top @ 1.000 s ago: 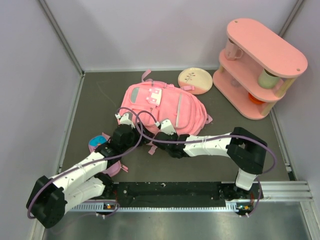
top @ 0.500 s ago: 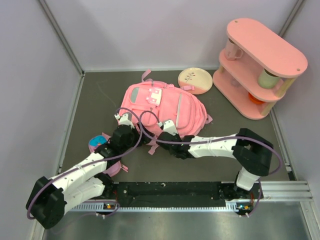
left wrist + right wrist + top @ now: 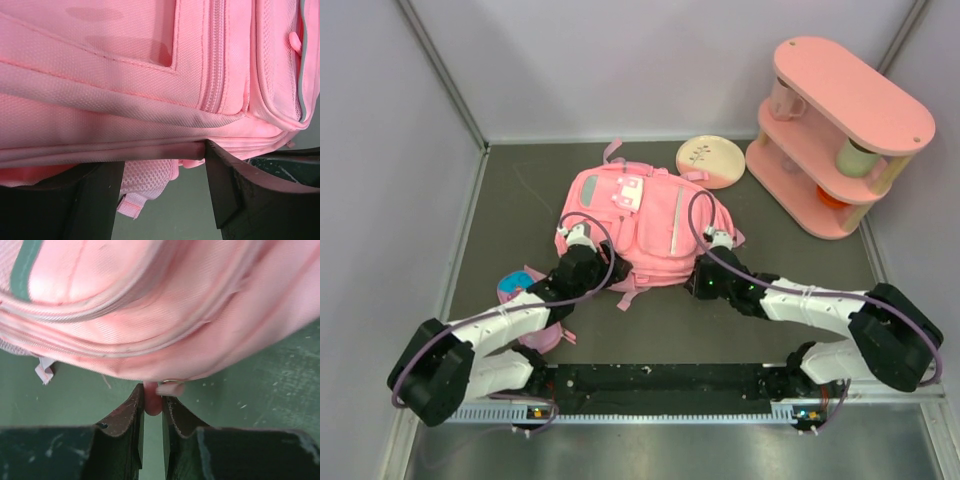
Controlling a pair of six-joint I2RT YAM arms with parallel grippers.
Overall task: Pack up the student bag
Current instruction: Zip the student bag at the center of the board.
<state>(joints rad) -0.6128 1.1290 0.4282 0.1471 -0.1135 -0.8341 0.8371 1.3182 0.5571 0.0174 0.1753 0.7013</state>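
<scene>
The student bag [image 3: 640,215] is a pink backpack lying flat on the dark table, with its white-and-mint patch [image 3: 628,193] and grey stripe [image 3: 676,222] facing up. My left gripper [image 3: 580,240] is at the bag's near-left edge. In the left wrist view the gripper [image 3: 165,160] is wide open, with the bag's seam [image 3: 125,60] across the fingertips and a mesh strap [image 3: 145,182] behind it. My right gripper [image 3: 719,240] is at the bag's right side. In the right wrist view the gripper [image 3: 152,395] is shut on a pink zipper pull [image 3: 152,404] under the bag's edge [image 3: 150,315].
A pink tiered stand [image 3: 840,130] with cups stands at the back right. A round cream plate [image 3: 710,160] lies beside it. A small pink pouch [image 3: 548,336] and a blue item [image 3: 510,290] lie by my left arm, near the left wall.
My right arm swung from the bag's near edge to its right side and now grips a zipper pull. My left gripper moved slightly down at the bag's near-left edge.
</scene>
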